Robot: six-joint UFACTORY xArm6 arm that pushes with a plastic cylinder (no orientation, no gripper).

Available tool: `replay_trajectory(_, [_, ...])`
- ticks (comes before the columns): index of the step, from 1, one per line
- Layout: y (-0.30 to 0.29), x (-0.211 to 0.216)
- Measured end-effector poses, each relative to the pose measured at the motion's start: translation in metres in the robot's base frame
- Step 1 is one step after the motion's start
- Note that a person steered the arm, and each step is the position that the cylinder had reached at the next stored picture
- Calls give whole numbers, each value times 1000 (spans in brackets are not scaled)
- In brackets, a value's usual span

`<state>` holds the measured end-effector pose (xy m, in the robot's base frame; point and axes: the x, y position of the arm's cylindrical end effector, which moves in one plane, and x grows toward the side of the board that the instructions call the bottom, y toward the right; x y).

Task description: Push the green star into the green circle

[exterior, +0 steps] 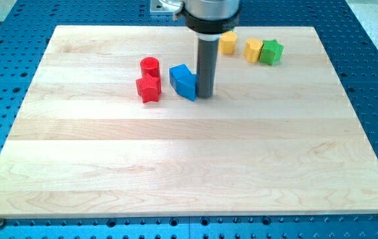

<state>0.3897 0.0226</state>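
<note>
The green star (271,52) lies near the board's top edge, right of centre, touching a yellow block (253,49) on its left. No green circle shows in this view. My tip (204,95) rests on the board against the right side of a blue block (184,81). It is well to the left of and below the green star.
A second yellow block (227,42) sits just right of the rod, near the top edge. A red cylinder (150,66) and a red star (148,88) stand left of the blue block. The wooden board (189,172) lies on a blue perforated table.
</note>
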Motion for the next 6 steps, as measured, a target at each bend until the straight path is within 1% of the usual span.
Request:
replay_trajectory(1, [-6, -3])
replay_trajectory(2, [4, -3])
replay_trajectory(3, [72, 6])
replay_trajectory(4, [163, 12])
replay_trajectory(5, [230, 3])
replay_trajectory(6, [242, -43])
